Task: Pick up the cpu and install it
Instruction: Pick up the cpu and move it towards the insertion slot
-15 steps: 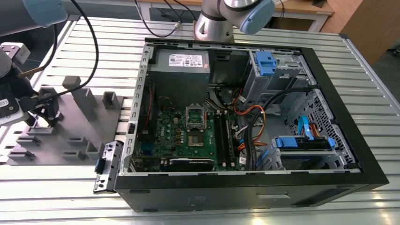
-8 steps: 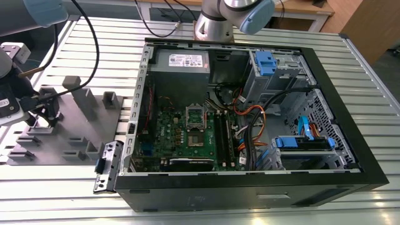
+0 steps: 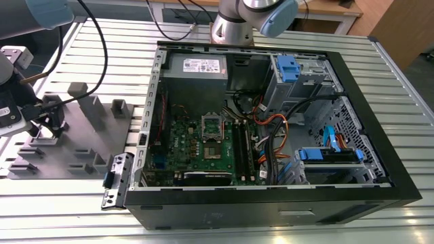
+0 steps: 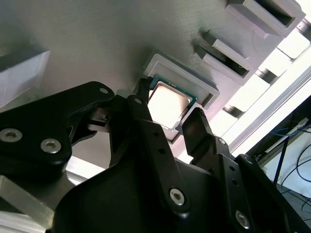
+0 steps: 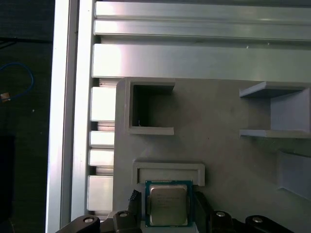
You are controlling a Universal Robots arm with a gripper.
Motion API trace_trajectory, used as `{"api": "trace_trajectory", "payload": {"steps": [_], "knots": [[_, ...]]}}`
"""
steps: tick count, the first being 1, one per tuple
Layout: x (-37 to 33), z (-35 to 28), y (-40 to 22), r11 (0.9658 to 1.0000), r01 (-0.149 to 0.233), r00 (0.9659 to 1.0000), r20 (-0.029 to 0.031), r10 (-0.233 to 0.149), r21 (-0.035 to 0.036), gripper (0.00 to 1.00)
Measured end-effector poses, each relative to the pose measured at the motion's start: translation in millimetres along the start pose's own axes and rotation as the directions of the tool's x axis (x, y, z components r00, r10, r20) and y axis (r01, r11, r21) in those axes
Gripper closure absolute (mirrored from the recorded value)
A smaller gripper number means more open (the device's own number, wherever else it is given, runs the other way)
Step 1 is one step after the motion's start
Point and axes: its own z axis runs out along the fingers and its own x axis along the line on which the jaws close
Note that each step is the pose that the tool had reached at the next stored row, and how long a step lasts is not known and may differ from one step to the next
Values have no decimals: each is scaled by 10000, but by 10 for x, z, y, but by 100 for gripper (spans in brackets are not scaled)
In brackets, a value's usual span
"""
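Now | end effector (image 4: 169,108): low over the grey tray (image 5: 223,155) on the desk (image 3: 68,203) | cpu (image 5: 166,205): flat in its tray recess, directly beneath, bracketed on two opposite edges | grip: cannot tell whether clamped or released | socket (image 3: 212,124): well apart, inside the open case (image 3: 379,168)

The arm (image 3: 234,25) has a silver-grey metal cylinder, and rounded pale blue caps (image 3: 278,18) cover its joints. A thin black cable (image 3: 101,48) trails alongside it, and a small white-grey block (image 3: 15,55) sits near the wrist. The gripper (image 3: 42,124) is matte black. In the second wrist view it is made of flat, angular plates and narrow links with rounded corners, joined by shiny silver socket-head screws (image 4: 176,196) of several sizes. Similar silver screw heads (image 5: 220,213) dot its black links in the first wrist view.
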Motion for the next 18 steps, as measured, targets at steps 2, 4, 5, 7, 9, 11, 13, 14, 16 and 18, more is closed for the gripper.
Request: {"api": "trace_trajectory", "payload": {"steps": [2, 4, 5, 7, 9, 11, 13, 14, 16, 18], "knots": [[0, 0, 0, 10000, 2, 10000, 0, -2, 0, 45], [0, 0, 0, 10000, 32, 10000, -1, -32, 0, 45], [0, 0, 0, 10000, 62, 10000, -2, -62, 0, 45], [0, 0, 0, 9999, 141, 9999, -3, -141, -1, 45], [0, 0, 0, 9998, 179, 9998, -4, -179, -2, 45], [0, 0, 0, 9998, 184, 9998, -4, -184, -2, 45], [0, -2, 2, 9998, 184, 9998, -4, -184, -2, 45], [0, -2, 2, 9998, 184, 9998, -4, -184, -2, 45], [1, -2, 2, 9998, 184, 9998, -3, -184, -3, 45], [0, -3, 2, 9998, 184, 9998, -4, -184, -2, 45]]}}
